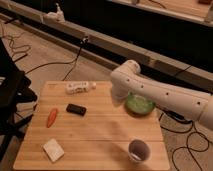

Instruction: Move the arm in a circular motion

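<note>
Wooden table (100, 134) carries bottle (79, 88), black block (76, 109), carrot (51, 117), white sponge (53, 150), green bowl (140, 105), cup (138, 149); gripper in view.

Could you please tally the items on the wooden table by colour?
White: 3 (lying bottle, block, cup)
Black: 1 (small flat object)
Orange: 1 (carrot)
Green: 1 (bowl)
Total: 6
The arm reaches over the bowl; its gripper is in view.
</note>
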Controlling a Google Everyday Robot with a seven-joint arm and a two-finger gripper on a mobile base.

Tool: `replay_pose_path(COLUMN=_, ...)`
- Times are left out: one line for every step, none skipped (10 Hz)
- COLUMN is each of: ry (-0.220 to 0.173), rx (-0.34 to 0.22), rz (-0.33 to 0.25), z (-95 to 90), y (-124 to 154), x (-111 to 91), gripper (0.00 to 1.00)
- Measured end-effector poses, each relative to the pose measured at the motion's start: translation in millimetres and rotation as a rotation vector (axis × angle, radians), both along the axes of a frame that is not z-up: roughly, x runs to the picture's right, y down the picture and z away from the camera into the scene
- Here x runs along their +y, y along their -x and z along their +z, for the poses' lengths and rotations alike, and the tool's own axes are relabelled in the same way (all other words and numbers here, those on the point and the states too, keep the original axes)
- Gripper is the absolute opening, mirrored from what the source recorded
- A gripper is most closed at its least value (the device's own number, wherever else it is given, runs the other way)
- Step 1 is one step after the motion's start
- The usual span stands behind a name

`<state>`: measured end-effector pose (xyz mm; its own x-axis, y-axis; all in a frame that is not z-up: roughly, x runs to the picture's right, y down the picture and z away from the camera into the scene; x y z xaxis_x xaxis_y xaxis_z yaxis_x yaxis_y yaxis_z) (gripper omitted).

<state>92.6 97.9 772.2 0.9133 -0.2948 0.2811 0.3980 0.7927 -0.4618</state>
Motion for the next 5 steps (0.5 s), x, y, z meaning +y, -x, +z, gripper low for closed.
replay_pose_path(ry=0.03, rx=0.045, rz=0.006, z=-2.1, y=-31.6, x=12.5, gripper=0.0)
replay_pose_path(ry=0.05, rx=0.089, rz=0.02, z=-2.3, y=-58.7, x=19.2, gripper=0.0)
replay_pose_path(ry=0.067, rx=0.157, rz=0.045, z=0.5, y=-95.3, x=20.1, gripper=0.0)
replay_pose_path(ry=0.069, rx=0.216, rz=0.072, z=3.8, y=-123.0, x=15.6, gripper=0.0)
replay_pose_path(ry=0.06, rx=0.255, rz=0.083, z=7.4, y=-138.9, x=6.9, gripper=0.0)
